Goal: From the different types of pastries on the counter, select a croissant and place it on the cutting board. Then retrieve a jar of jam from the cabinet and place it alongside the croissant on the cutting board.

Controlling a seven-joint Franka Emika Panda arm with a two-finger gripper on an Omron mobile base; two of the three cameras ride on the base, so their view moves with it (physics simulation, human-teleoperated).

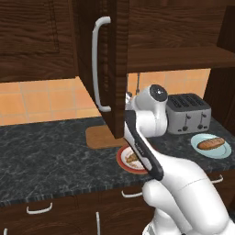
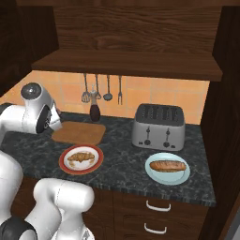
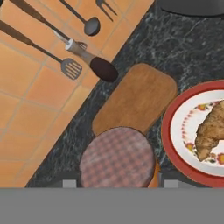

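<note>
In the hand view my gripper (image 3: 117, 183) is shut on the jar of jam (image 3: 117, 158), whose pink checked lid sits between the two fingertips, with an orange side showing at its right. The jar hangs above the near end of the cutting board (image 3: 136, 97) (image 2: 78, 132) (image 1: 97, 137). Right beside the board lies the croissant (image 3: 211, 131) (image 2: 81, 157) (image 1: 132, 159) on a red-rimmed white plate (image 3: 171, 131). The cabinet door (image 1: 114, 55) stands open over the counter (image 2: 122, 161), white bar handle (image 1: 96, 64) facing me.
A silver toaster (image 2: 158, 126) (image 1: 188, 112) stands at the back right. In front of it a long brown roll (image 2: 168, 165) lies on a pale blue plate (image 2: 183, 177). A dark bottle (image 2: 95, 111) (image 3: 99, 68) and hanging utensils (image 2: 101, 89) line the tiled wall behind the board.
</note>
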